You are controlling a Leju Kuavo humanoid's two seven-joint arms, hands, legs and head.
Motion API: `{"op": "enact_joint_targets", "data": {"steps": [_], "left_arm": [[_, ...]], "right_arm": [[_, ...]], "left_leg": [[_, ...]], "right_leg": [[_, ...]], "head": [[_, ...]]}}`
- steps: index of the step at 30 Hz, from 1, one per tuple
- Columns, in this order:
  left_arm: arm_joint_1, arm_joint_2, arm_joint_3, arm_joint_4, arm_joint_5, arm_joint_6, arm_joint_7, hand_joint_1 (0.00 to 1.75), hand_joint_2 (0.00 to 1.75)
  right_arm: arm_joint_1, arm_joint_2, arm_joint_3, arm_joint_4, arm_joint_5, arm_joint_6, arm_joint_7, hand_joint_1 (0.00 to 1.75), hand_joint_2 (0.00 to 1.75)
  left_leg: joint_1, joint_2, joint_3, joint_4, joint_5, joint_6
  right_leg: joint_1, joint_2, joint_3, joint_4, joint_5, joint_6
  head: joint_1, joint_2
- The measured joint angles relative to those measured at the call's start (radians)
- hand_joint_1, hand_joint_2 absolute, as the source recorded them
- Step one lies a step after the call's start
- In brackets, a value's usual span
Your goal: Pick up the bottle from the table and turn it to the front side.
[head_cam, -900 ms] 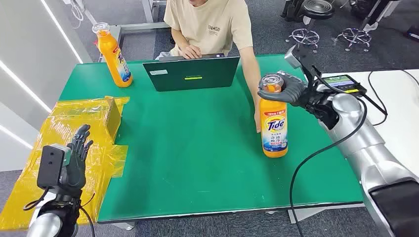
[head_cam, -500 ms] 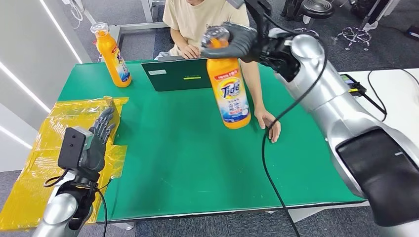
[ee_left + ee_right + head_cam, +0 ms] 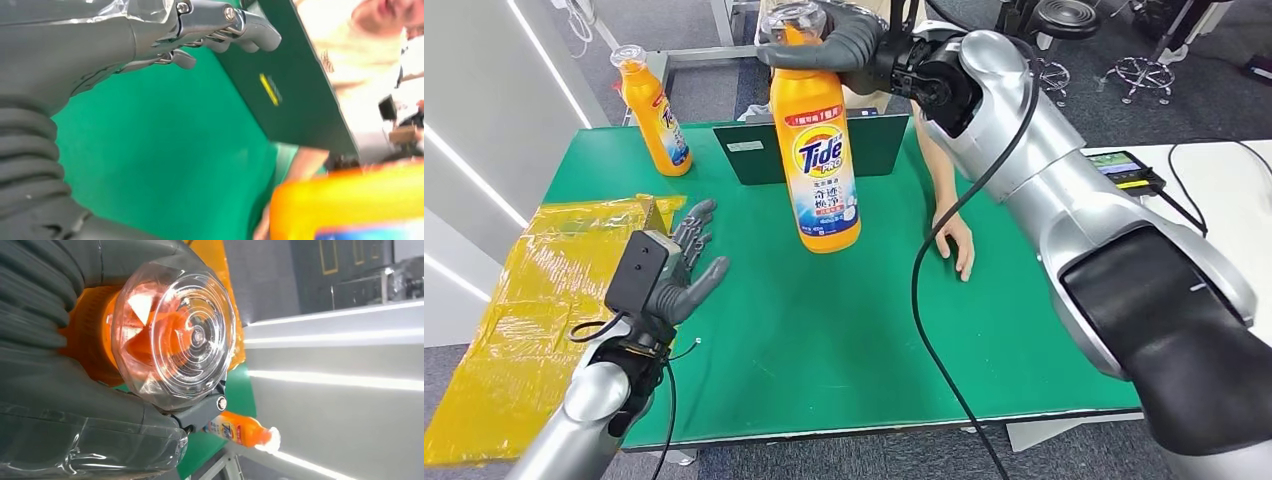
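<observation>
**Orange bottle held in the air over the green worktop**

From the head view we see the right robot hand [image 3: 839,45] gripping the neck of an orange detergent bottle [image 3: 822,160], just under its clear cap. The bottle hangs upright above the middle of the green worktop [image 3: 844,320], clear of the surface, with its Tide label facing us. The left robot hand [image 3: 682,275] is raised above the worktop's left edge, its fingers spread and holding nothing. Beside it, yellow plastic wrapping [image 3: 534,290] hangs over the left edge. A second orange bottle [image 3: 652,110] stands upright at the far left corner. A dark green laptop [image 3: 814,150] sits at the far edge, partly hidden by the held bottle. Behind it sits a person in a beige shirt, with one hand [image 3: 956,240] resting flat on the worktop, to the right of the held bottle.

From the left wrist view we see the left robot hand's fingers [image 3: 235,30] extended and empty above the green surface, with the laptop lid [image 3: 290,95] beyond them and a blurred orange part of the held bottle [image 3: 350,200] close to the camera.

From the right wrist view we look straight onto the clear cap [image 3: 172,335] of the held bottle, with the right robot hand's fingers [image 3: 75,430] closed around the neck. The second bottle [image 3: 240,432] appears small beyond it.
</observation>
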Motion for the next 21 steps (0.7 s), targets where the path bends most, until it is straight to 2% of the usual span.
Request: {"op": "enact_joint_targets", "data": {"steps": [5, 11, 21], "left_arm": [[-0.018, -0.035, -0.072, 0.023, -0.006, -0.013, 0.004, 0.0, 1.75], [-0.037, -0.08, -0.143, 0.041, 0.026, -0.021, 0.022, 0.0, 1.75], [-0.08, -0.126, -0.187, 0.107, 0.06, -0.019, 0.028, 0.0, 1.75]], "right_arm": [[0.008, 0.021, -0.032, -0.002, -0.047, -0.034, -0.05, 1.75, 1.75], [0.03, 0.041, -0.062, -0.004, -0.021, -0.054, -0.1, 1.75, 1.75], [0.043, 0.042, -0.089, 0.008, 0.029, -0.039, -0.12, 1.75, 1.75]], "left_leg": [[0.0, 0.0, 0.0, 0.0, 0.0, 0.0], [0.0, 0.0, 0.0, 0.0, 0.0, 0.0], [0.0, 0.001, 0.0, 0.0, 0.0, 0.0]], "right_leg": [[0.0, 0.001, 0.0, 0.0, 0.0, 0.0], [0.0, 0.0, -0.001, 0.0, 0.0, 0.0], [0.0, 0.001, 0.0, 0.0, 0.0, 0.0]], "head": [[0.0, 0.0], [0.0, 0.0], [0.0, 0.0]]}}
